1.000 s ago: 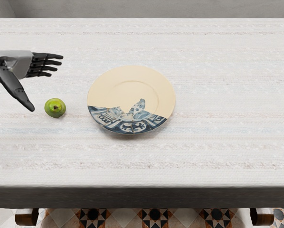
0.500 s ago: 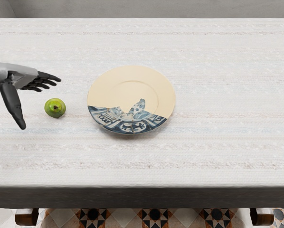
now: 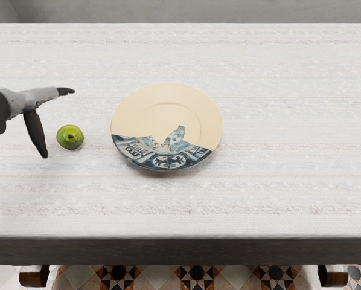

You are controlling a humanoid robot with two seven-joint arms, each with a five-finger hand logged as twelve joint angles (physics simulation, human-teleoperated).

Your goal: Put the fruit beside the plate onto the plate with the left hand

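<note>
Where the fruit sits: the green fruit (image 3: 70, 137) lies on the bench (image 3: 277, 181) just beside the plate (image 3: 162, 106), at the plate's 9 o'clock, clear of the rim.
Left hand: the left hand (image 3: 35, 99) comes in from the picture's left edge and stands at about 10 o'clock of the fruit. Its fingers (image 3: 64, 91) stretch straight toward 3 o'clock and its thumb (image 3: 35, 133) hangs toward 6 o'clock. It is spread wide and holds nothing.
Hand to fruit: the thumb tip is near the fruit's 9 o'clock side, with a strip of bench between them.
Step in hand: this looks like the approach. No grasp has begun and the plate is bare.
Next move: the hand probably needs to come over the fruit, lower, and close fingers and thumb around it. It would then carry the fruit toward 3 o'clock over the rim. A small round fruit may roll if the thumb nudges it first.
Hard to make out: the hand is seen edge-on, so the fingers merge into one line. Its height above the bench cannot be read. The forearm is cut off by the left edge.
Right hand: out of view.
</note>
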